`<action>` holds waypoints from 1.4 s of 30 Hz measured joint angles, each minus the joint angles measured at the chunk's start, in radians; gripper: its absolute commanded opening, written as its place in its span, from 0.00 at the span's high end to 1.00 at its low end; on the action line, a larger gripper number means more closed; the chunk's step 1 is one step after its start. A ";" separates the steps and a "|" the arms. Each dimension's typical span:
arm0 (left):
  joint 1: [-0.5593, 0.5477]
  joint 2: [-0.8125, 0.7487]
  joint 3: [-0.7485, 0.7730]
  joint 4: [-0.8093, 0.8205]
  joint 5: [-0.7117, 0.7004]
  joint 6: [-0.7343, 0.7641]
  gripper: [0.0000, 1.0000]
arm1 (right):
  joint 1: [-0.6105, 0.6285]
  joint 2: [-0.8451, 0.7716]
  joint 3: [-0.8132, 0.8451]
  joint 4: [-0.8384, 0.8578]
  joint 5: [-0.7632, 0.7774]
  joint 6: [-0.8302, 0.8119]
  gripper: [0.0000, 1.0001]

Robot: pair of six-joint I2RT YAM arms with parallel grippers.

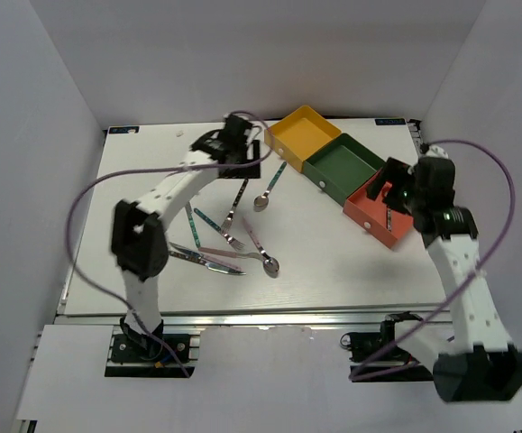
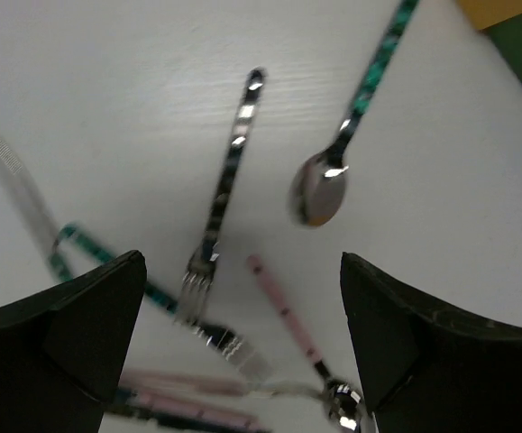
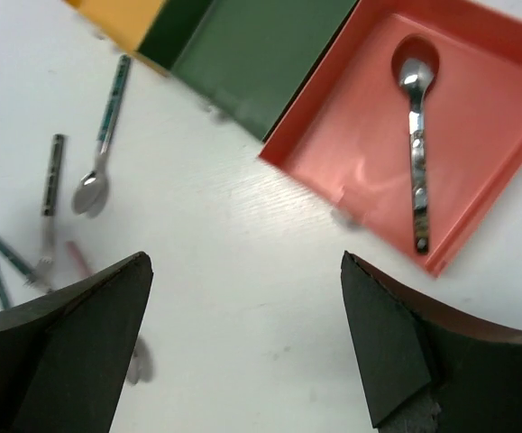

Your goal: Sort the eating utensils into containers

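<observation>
Sorting at the table: a silver spoon (image 3: pixel 416 153) lies flat in the red-orange tray (image 3: pixel 499 99), which touches the dark green tray (image 3: pixel 261 63) on its near-right side. In the right wrist view the spoon's long axis runs almost straight up the frame, bowl at the top. The yellow tray (image 1: pixel 306 131) touches the dark green tray's far-left side.

The right gripper (image 3: pixel 244 262) hangs over the red-orange tray, fingers (image 3: pixel 71 343) spread wide and empty, its arm leaning up and inward from its base.

Left of the dark green tray, a teal-handled spoon (image 2: pixel 319 189) points its handle toward the yellow tray. A silver fork (image 2: pixel 229 180) lies beside it, tines pointing away from the tray. The left gripper (image 2: pixel 242 266) hovers above both, fingers parted and holding nothing, arm bent at the elbow, forearm angled toward the tray. A pink-handled spoon (image 2: pixel 283 307) lies farther from the tray, among other crossed utensils.
</observation>
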 measured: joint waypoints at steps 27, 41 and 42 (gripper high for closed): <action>-0.216 0.118 -0.184 0.308 0.173 -0.008 1.00 | 0.106 -0.093 -0.082 -0.025 -0.264 0.153 0.11; -0.248 -0.180 -0.417 0.640 0.460 -0.316 1.00 | 0.241 0.217 -0.047 0.262 -0.340 0.356 0.15; -0.248 -0.180 -0.420 0.650 0.468 -0.329 1.00 | 0.247 0.229 -0.045 0.278 -0.340 0.364 0.16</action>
